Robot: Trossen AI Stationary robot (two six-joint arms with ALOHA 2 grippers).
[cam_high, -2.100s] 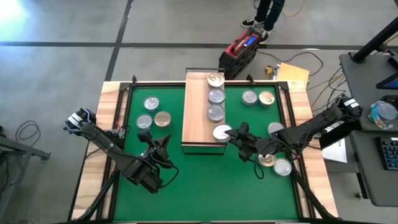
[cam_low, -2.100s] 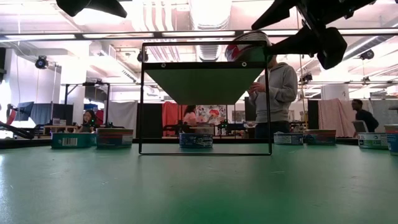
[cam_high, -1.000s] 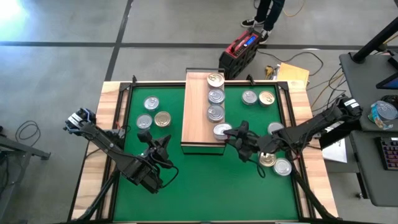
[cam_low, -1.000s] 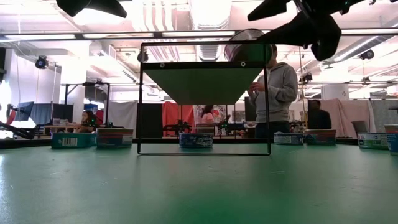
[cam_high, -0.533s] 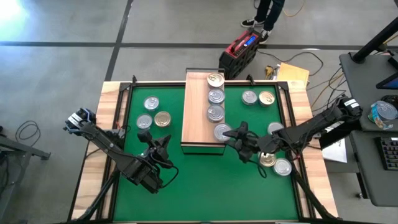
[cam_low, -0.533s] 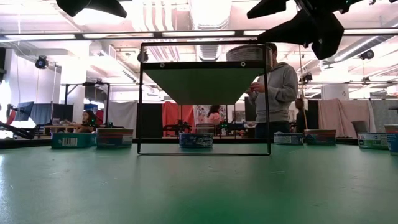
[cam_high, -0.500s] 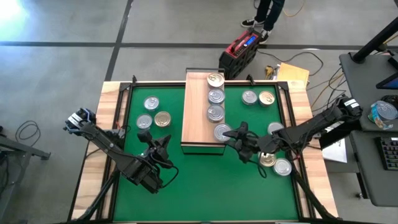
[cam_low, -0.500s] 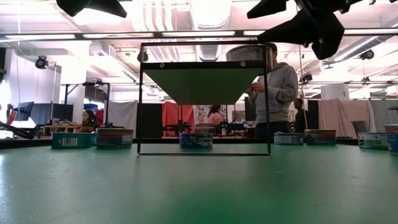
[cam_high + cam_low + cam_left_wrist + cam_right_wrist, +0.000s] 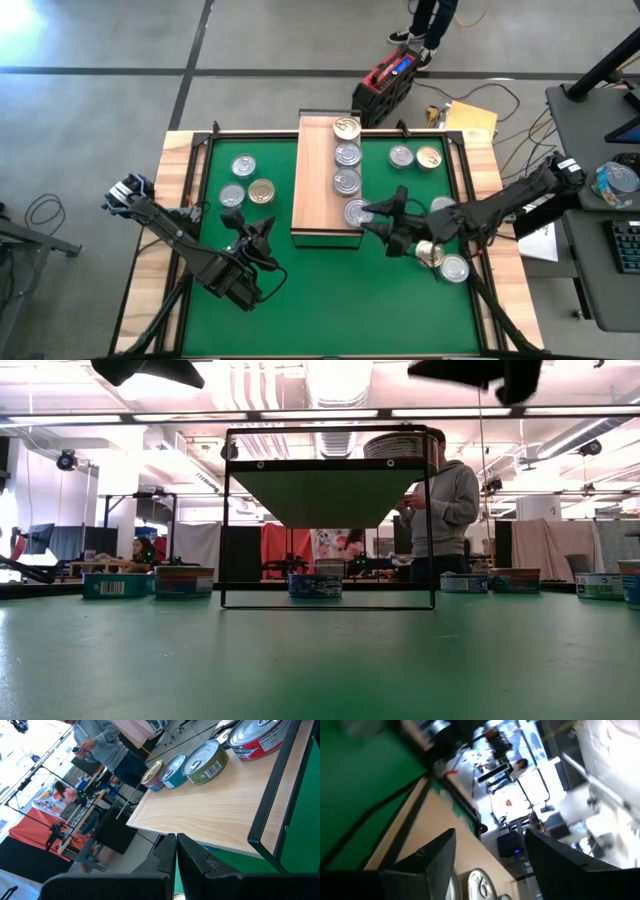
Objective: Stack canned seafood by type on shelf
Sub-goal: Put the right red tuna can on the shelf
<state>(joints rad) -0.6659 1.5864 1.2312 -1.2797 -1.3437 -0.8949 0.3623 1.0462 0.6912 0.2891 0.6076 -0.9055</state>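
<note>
The shelf (image 9: 318, 185), a light-wood board on a dark frame, stands at the middle of the green mat. It carries a row of canned seafood: a gold-lidded tin (image 9: 347, 127) at the far end, then three silver ones (image 9: 347, 154) (image 9: 346, 181) (image 9: 356, 212). The nearest tin (image 9: 400, 445) lies flat on its base. My right gripper (image 9: 378, 218) hovers open just right of that tin, above shelf height, with nothing between its fingers (image 9: 437, 855). My left gripper (image 9: 255, 240) waits shut over the mat, left of the shelf (image 9: 210, 805).
Loose tins lie on the mat. Three are left of the shelf (image 9: 243, 166) (image 9: 232, 195) (image 9: 262, 191). Several more are on the right (image 9: 401, 156) (image 9: 429, 158) (image 9: 454, 268), some under my right arm. People stand in the room beyond the table (image 9: 445, 500).
The nearest tin, tilted a second ago, has come to lie flat on the shelf's near end. My right gripper has risen away from it, almost out of the top of the low view, and has rolled about its own axis.
</note>
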